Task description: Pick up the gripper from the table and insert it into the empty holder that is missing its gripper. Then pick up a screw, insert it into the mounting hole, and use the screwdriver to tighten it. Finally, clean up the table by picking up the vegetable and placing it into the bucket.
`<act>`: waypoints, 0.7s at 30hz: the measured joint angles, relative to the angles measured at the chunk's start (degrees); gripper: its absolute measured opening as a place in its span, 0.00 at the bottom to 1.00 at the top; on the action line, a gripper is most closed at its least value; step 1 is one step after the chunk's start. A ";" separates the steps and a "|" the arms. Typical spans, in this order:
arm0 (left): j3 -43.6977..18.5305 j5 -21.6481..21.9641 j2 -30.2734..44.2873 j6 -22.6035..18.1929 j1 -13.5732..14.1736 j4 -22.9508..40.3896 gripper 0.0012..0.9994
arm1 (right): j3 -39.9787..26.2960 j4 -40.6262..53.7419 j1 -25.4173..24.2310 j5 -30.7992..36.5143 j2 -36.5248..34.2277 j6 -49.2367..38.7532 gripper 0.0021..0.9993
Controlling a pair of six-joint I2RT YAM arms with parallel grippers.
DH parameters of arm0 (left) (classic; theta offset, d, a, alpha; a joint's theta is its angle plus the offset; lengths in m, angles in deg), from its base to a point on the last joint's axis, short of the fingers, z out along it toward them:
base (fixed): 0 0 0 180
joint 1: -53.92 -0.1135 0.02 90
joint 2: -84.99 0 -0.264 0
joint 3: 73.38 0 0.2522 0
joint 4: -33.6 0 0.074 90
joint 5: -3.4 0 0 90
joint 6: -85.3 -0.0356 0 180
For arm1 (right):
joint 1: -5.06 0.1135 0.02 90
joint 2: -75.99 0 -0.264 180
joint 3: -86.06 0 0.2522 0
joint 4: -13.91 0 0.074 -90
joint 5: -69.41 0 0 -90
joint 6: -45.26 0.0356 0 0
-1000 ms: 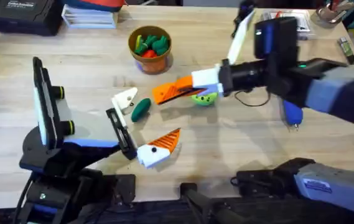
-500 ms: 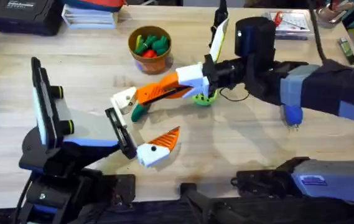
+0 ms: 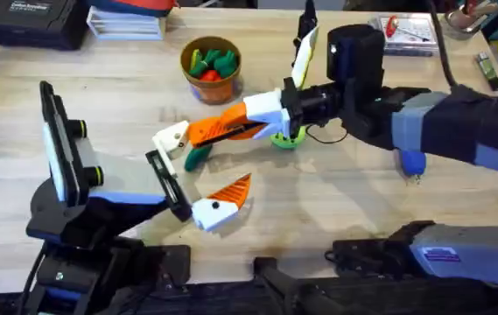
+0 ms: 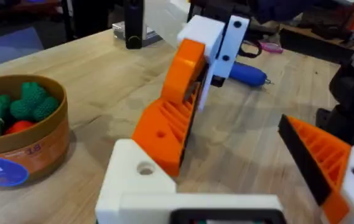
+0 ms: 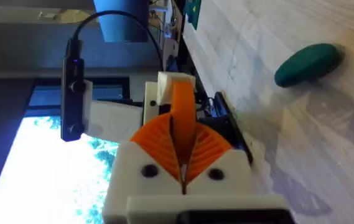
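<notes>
Overhead is evenly bright, soft shadows under the right arm [image 3: 424,122] on the table [image 3: 319,201]; the arm near the camera is blurred. Left wrist view is soft, sharpest around the bucket [image 4: 15,134]. Right wrist view has a blown-out bluish glare beside the holder [image 5: 164,112].

dark green vegetable [image 3: 196,157], blue screwdriver [image 3: 412,163], white-and-orange holder [image 3: 172,138], tan-yellow bucket [image 3: 189,51]
</notes>
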 joint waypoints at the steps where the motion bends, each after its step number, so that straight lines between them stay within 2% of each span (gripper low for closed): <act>1: 0.00 0.00 0.00 0.00 0.00 0.00 0.99 | 0.00 0.00 0.00 -0.07 0.00 0.00 0.00; 13: 0.00 -0.44 0.00 -0.02 0.07 -0.02 0.99 | 0.00 0.13 -1.77 -1.97 0.00 0.00 0.00; 21: 0.00 -0.41 0.00 -0.02 0.07 0.00 0.99 | 0.00 0.10 -1.02 -1.62 -0.01 0.00 0.00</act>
